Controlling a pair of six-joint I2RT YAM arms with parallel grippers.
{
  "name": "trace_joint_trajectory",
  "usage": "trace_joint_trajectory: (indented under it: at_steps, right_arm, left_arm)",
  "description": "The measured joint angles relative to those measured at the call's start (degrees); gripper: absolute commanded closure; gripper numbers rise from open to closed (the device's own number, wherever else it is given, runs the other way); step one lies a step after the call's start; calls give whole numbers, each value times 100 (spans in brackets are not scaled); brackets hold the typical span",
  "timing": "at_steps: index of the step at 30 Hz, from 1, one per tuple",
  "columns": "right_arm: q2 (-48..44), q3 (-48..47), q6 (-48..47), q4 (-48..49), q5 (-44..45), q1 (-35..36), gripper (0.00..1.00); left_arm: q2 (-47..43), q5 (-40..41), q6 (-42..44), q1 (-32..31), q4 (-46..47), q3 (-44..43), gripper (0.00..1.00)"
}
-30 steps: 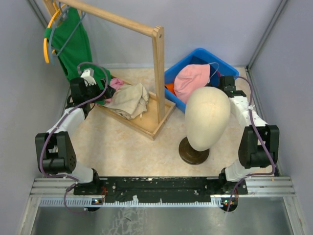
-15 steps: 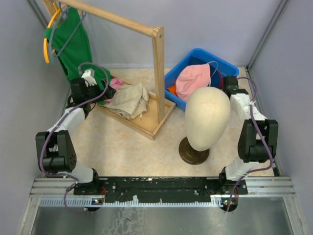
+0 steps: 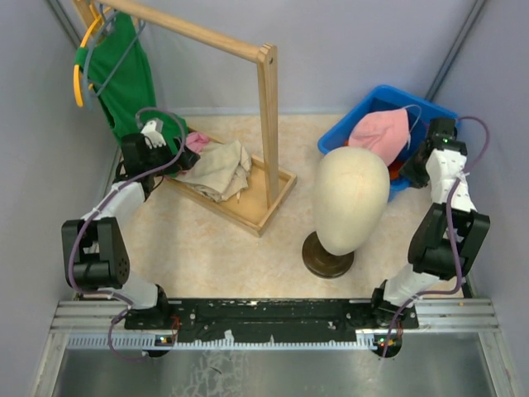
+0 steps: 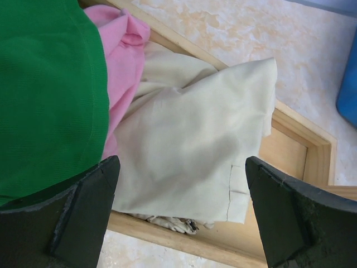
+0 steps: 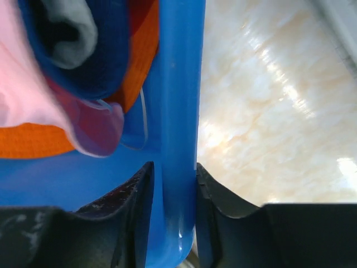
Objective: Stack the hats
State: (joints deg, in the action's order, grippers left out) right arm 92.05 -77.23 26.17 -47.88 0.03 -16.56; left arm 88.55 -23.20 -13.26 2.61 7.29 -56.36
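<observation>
The hats lie piled in a blue bin (image 3: 369,106) at the back right. A pink hat (image 3: 382,134) is on top. In the right wrist view the pink hat (image 5: 22,84) lies over an orange one (image 5: 33,142) and a navy one (image 5: 111,67). My right gripper (image 3: 418,168) is shut on the bin's wall (image 5: 178,111), one finger inside and one outside. Far to the left, my left gripper (image 3: 178,157) hangs open over a beige cloth (image 4: 189,151), holding nothing.
A mannequin head (image 3: 351,198) on a dark stand rises just in front of the bin, at its front left. A wooden rack (image 3: 267,124) stands on a tray (image 3: 248,211) holding beige and pink cloths (image 4: 125,61). A green garment (image 3: 124,74) hangs at the back left. Grey walls enclose the table.
My right gripper closed on the bin's wall and dragged the bin with the hats to the right, away from the rack. The left arm barely moved.
</observation>
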Motion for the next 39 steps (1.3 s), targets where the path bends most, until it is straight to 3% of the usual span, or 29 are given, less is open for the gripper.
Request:
trace_joint_trajectory:
  at_steps: [4, 7, 12, 15, 19, 27, 33, 36, 39]
  right_arm:
    - [188, -616, -101, -20, 448, -127, 39]
    - [149, -743, -96, 35, 433, -122, 34]
    - [-170, -603, -15, 44, 225, -109, 30]
    - [-560, -442, 68, -31, 129, -81, 28]
    - [-859, -439, 138, -31, 42, -44, 27]
    - [-1071, -136, 247, 46, -81, -7, 25]
    - [-1189, 140, 297, 133, -190, 2, 25]
    - [-1320, 236, 304, 144, -214, 22, 25]
    - [-1370, 234, 302, 157, -210, 46, 25]
  left_arm:
    - [-236, -122, -37, 0, -24, 286, 1]
    - [-509, -151, -92, -44, -151, 566, 5]
    - [-1108, -138, -212, -358, -699, 1060, 40]
    - [-1322, -96, -321, -704, -1115, 1296, 53]
    - [-1381, -103, -592, -1110, -1521, 1545, 62]
    - [-1263, -28, -1397, -2063, -1864, 1818, 67]
    - [-271, -114, -1963, -2149, -892, 2006, 64]
    - [629, -527, -2192, -2127, -463, 1582, 65]
    - [1598, -638, -2277, -2142, -2, 564, 66]
